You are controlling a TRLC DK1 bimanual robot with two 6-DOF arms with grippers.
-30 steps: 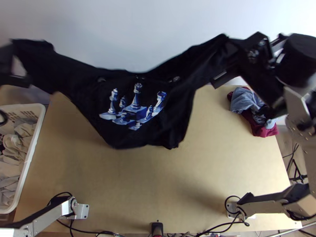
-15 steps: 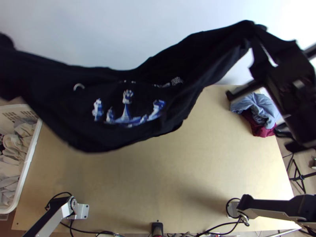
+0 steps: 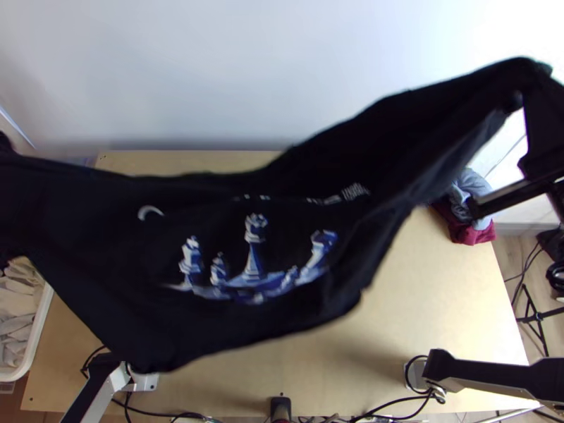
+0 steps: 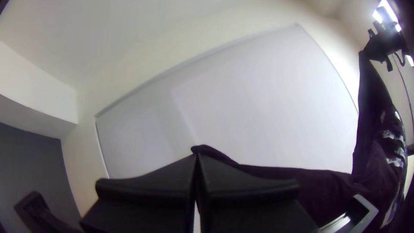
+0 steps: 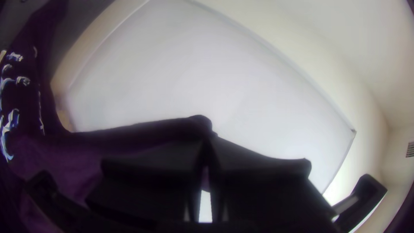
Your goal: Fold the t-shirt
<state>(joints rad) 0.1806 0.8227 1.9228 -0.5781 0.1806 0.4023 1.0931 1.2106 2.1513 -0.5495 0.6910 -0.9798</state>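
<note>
I have the black t-shirt [image 3: 141, 282] hanging over the table [image 3: 444, 296], left gripper [image 4: 196, 157] and right gripper [image 5: 208, 141] each pinched closed on its upper edge. Overstretching might slip a grip; lowering unevenly might bunch it.

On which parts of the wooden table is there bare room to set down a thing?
The widest bare patch of table lies between the black t-shirt, the clothes pile and the right arm's base. A smaller one runs between that base and the left arm's base. The left side is crowded: the t-shirt hangs over it, beside the basket.
</note>
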